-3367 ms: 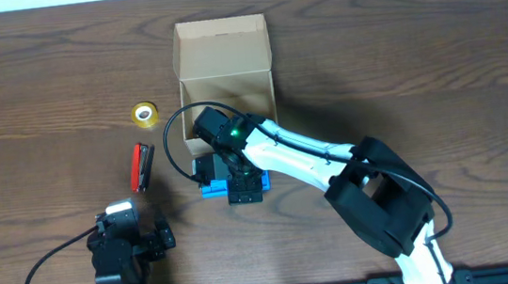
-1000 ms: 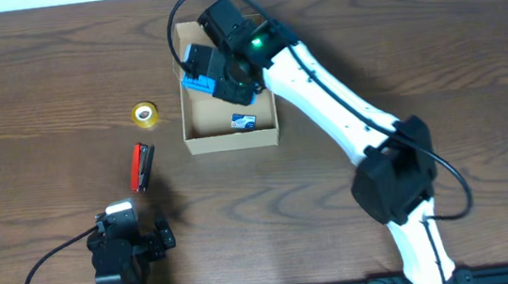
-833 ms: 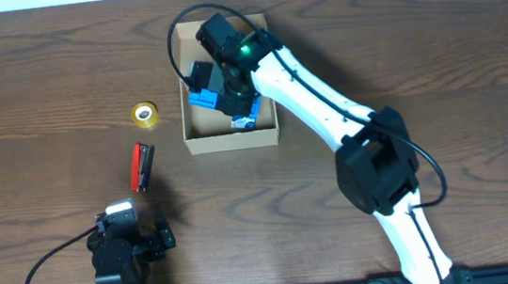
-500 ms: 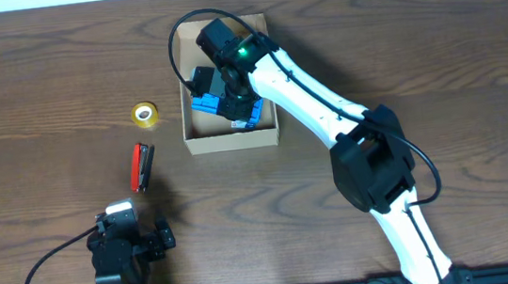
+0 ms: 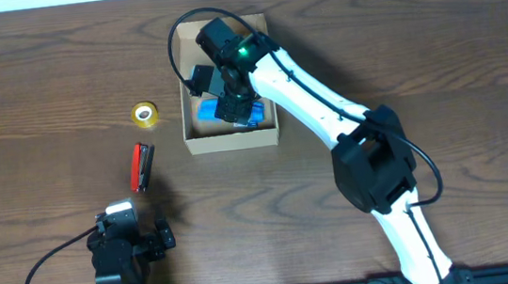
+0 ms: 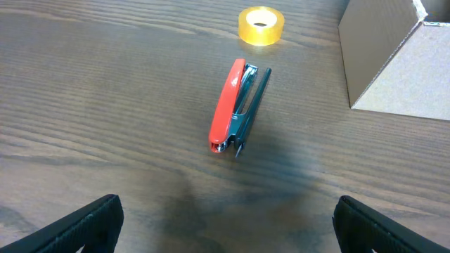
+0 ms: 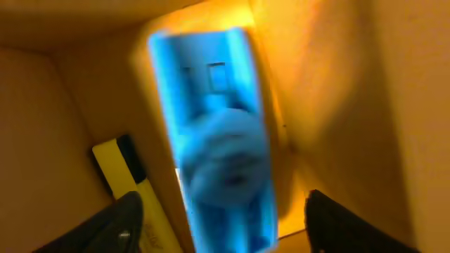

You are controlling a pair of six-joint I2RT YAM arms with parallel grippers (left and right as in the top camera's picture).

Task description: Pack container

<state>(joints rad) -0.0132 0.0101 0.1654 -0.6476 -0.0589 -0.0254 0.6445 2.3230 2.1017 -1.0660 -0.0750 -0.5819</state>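
Observation:
The tan cardboard container [image 5: 232, 143] stands open at the table's far middle. My right gripper [image 5: 217, 91] reaches down inside it with its jaws wide apart. The flat blue plastic piece [image 5: 207, 112] is inside the container just below the fingers. In the right wrist view it [image 7: 218, 140] is blurred and sits between the spread fingers, and nothing grips it. The container's inner wall [image 7: 337, 105] surrounds it. My left gripper [image 5: 136, 232] is open and empty near the front left, with its fingers far apart [image 6: 225, 232].
A red stapler [image 5: 142, 166] [image 6: 235, 105] lies left of the container. A yellow tape roll [image 5: 144, 113] [image 6: 261, 24] lies beyond it. A container corner [image 6: 394, 63] shows at the right in the left wrist view. A yellow and black item [image 7: 130, 176] lies inside the container.
My right gripper carried the blue piece from the table's middle up into the container, lowered it and opened. The piece now sits lower in the box. The left arm has not moved.

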